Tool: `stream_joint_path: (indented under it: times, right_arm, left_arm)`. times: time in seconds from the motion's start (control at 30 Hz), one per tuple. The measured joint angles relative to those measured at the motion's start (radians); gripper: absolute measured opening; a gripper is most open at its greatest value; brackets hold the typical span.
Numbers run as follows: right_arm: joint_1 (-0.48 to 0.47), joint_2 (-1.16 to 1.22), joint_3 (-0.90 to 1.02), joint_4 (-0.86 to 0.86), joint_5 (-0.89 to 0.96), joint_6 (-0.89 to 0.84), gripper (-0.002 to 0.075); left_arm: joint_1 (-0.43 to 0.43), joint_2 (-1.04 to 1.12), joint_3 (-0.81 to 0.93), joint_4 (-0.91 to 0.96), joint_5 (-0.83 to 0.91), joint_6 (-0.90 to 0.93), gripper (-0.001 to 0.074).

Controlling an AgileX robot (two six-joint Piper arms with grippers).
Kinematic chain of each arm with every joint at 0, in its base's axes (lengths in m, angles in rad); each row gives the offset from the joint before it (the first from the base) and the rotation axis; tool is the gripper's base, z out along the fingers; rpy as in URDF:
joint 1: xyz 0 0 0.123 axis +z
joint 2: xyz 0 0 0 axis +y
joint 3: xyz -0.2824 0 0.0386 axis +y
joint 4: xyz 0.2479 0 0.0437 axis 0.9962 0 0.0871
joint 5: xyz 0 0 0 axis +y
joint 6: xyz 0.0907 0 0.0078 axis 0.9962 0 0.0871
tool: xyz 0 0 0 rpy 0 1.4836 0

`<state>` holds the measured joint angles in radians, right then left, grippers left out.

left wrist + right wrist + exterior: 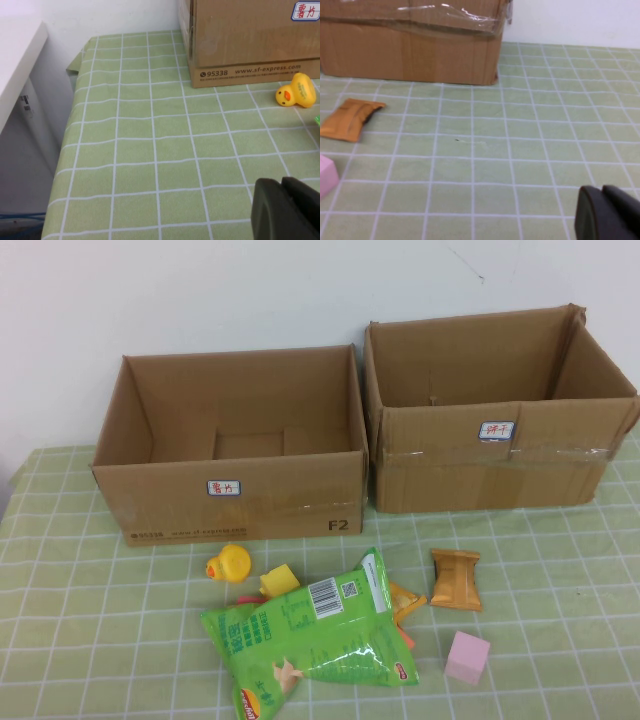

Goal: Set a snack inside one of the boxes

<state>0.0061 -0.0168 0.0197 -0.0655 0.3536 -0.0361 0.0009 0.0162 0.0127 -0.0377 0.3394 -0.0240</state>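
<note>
- Near desk (80, 640) front edge: green chip bag (310, 640), below left box (235, 440), light, crinkly, slippery; pinch a sealed end
- Left end effector (290, 210) and right end effector (610, 212) parked at front, empty; opening: cannot tell

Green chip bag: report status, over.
Left gripper and right gripper parked at the table's front. Green chip bag flat before left box, untouched. Nothing blocking.

Green chip bag (310, 640) flat before two open cardboard boxes (235, 445); small brown snack packet (456, 578) right
</note>
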Motion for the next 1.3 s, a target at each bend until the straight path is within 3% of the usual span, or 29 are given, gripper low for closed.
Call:
stream_joint_path:
  times: [0.93,1.3]
  right_arm:
    - [0.000,0.000,0.000,-0.044,0.000,0.000,-0.0002]
    - [0.000,0.000,0.000,-0.045,0.000,0.000,-0.0002]
  left_arm:
    - [0.000,0.000,0.000,0.009,-0.002,-0.013,0.0000]
    - [0.000,0.000,0.008,0.018,-0.194,-0.013,-0.0001]
